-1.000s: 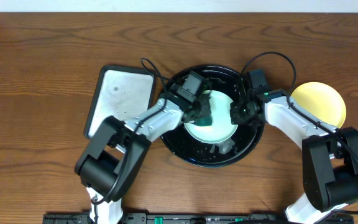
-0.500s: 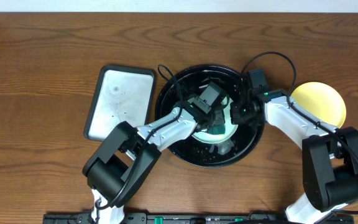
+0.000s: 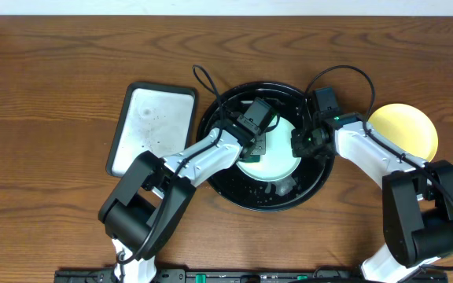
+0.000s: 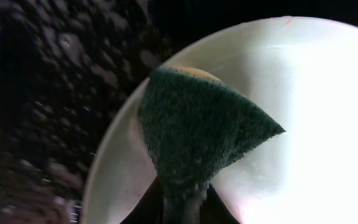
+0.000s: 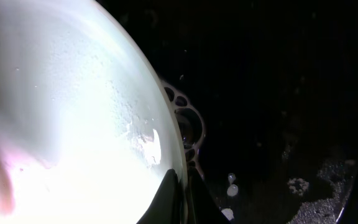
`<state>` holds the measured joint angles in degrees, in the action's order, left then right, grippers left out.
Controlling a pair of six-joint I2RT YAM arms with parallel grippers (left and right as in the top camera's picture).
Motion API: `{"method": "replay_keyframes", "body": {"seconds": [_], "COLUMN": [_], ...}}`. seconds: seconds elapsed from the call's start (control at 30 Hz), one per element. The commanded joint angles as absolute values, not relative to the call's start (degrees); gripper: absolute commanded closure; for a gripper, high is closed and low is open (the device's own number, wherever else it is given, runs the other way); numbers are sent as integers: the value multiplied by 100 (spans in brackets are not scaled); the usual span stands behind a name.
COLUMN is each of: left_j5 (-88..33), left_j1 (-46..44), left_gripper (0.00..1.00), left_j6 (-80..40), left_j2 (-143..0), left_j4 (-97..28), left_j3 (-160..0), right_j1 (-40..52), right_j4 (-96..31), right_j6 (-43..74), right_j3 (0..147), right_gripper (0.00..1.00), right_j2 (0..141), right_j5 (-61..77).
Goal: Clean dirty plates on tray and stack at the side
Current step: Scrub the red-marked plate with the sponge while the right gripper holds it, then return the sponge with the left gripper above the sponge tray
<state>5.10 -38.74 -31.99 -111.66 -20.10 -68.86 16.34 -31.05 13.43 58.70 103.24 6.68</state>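
Now left tool (image 4: 186,204) pinches green sponge (image 4: 197,130) over pale plate (image 4: 319,118).

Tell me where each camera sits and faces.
Overhead: above the table, looking straight down on the black tray, left arm, right arm.
Left wrist: faces down at the sponge in the left end effector.
Right wrist: faces down; right end effector pinches the mint plate at its rim.
Both wrist views share that plate.

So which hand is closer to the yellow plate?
Right. The right hand pinches the green plate's edge on the yellow plate's side; the left hand holds a sponge farther away, over that plate.
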Motion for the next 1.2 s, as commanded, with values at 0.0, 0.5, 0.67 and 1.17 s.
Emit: {"method": "replay_keyframes", "body": {"seconds": [0.0, 0.5, 0.67, 1.17], "left_j5": [2233, 3011, 3004, 1315], "left_j1": [-3752, -3848, -3848, -2165], "left_gripper": [92, 93, 93, 92], "left_j6": [-2257, -1715, -1717, -1857], "left_j2": [-11518, -10628, -10178, -7937], "left_j4": [-2265, -2108, -2189, -4458], "left_j3": [-6899, -7332, -7332, -7330], "right_j1": [1660, 1658, 1660, 1660], "right_j4": [-3238, -3253, -3258, -3441], "right_j6": [1321, 1321, 1321, 613], "right_j3": [5784, 5784, 5784, 5931], "right_gripper": [99, 99, 99, 99], "right_j2": [10479, 10479, 10479, 10210], "right_j5": [325, 325, 327, 322]}}
